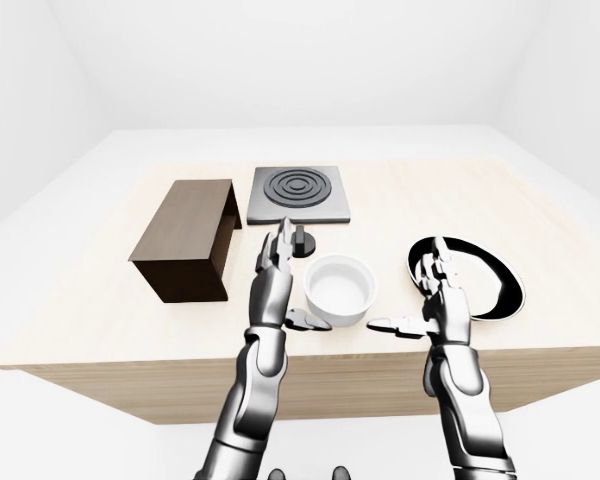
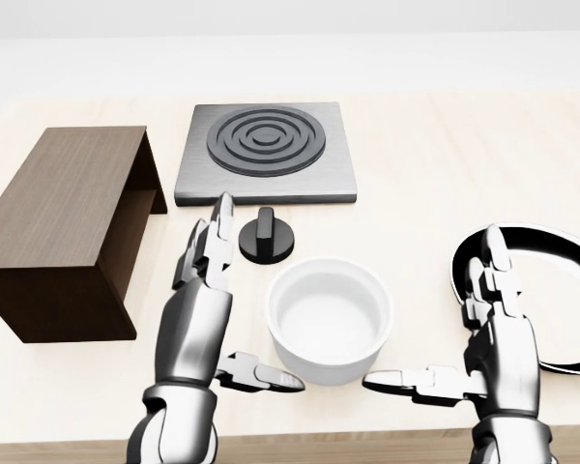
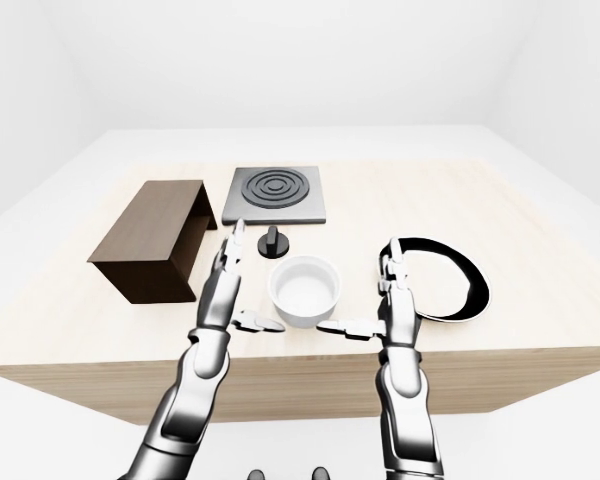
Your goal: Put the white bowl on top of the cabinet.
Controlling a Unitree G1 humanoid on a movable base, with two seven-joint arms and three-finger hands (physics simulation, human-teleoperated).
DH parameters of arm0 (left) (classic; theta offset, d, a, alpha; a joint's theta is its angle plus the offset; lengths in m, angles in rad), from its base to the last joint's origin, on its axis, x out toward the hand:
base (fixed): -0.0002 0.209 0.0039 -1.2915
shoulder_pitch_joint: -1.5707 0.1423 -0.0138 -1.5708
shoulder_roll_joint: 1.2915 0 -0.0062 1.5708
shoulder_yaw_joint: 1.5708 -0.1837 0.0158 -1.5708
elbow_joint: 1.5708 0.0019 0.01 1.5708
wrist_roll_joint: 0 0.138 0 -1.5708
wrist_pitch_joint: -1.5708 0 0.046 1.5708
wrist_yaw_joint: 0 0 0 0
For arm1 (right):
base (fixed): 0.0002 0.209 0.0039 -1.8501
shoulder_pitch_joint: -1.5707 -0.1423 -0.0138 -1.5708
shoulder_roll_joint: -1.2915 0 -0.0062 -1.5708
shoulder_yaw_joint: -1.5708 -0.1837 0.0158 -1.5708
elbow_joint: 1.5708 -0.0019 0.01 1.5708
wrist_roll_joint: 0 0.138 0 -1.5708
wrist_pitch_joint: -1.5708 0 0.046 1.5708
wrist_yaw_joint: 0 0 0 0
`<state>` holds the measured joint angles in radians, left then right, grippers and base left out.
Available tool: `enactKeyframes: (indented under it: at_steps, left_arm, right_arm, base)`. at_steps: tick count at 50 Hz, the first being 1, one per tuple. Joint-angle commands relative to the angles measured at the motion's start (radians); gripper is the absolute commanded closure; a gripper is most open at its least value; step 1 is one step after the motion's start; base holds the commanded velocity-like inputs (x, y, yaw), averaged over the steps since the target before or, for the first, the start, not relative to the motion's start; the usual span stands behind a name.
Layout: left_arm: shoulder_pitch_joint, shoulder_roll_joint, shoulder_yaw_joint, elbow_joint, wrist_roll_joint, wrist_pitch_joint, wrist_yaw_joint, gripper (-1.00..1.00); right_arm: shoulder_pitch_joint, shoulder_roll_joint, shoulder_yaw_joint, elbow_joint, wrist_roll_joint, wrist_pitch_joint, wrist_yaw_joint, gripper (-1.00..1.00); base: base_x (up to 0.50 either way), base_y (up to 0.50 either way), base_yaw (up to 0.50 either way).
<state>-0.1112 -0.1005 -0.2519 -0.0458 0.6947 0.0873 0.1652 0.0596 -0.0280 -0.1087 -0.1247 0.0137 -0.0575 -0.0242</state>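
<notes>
The white bowl (image 2: 330, 319) stands empty on the wooden table, near the table's bottom edge in the head view. The dark brown cabinet (image 2: 62, 228) stands at the left, its open side facing right and its top bare. My left hand (image 2: 220, 309) is open just left of the bowl, fingers upright, thumb reaching under the bowl's rim. My right hand (image 2: 464, 338) is open to the right of the bowl, thumb pointing at it, a gap between them. Neither hand closes on the bowl.
A grey stove plate with black rings (image 2: 265, 153) lies above the bowl, with a black knob (image 2: 267, 235) between them. A black pan with a white inside (image 2: 570, 280) lies at the right, behind my right hand. The table's edge (image 1: 310, 375) runs just below the hands.
</notes>
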Motion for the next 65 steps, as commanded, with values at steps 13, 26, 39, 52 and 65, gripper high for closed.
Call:
enactKeyframes:
  at_steps: [13,26,39,52,65]
  left_arm:
    - [-0.018,-0.037,-0.065,-0.025,0.160,0.000,-0.036,-1.00]
    - [-0.017,-0.067,-0.126,-0.008,0.301,0.000,-0.082,-1.00]
    - [-0.024,-0.089,-0.157,0.047,0.447,0.000,-0.117,-1.00]
    - [-0.065,-0.120,-0.156,0.123,0.662,0.000,-0.171,-1.00]
    - [-0.086,-0.133,-0.137,0.170,0.669,0.000,-0.160,-1.00]
  right_arm:
    - [0.010,-0.001,-0.007,-0.034,0.009,0.024,0.016,-1.00]
    - [0.005,-0.006,-0.019,-0.048,0.021,0.043,0.036,-1.00]
    - [-0.004,-0.010,-0.037,-0.063,0.036,0.066,0.043,-1.00]
    - [0.002,-0.014,-0.048,-0.090,0.053,0.087,0.063,-1.00]
    - [0.008,-0.013,-0.053,-0.105,0.057,0.095,0.068,-1.00]
  base:
    - [0.00,0.00,0.00]
    - [0.00,0.00,0.00]
    - [0.00,0.00,0.00]
    - [0.00,0.00,0.00]
    - [0.00,0.00,0.00]
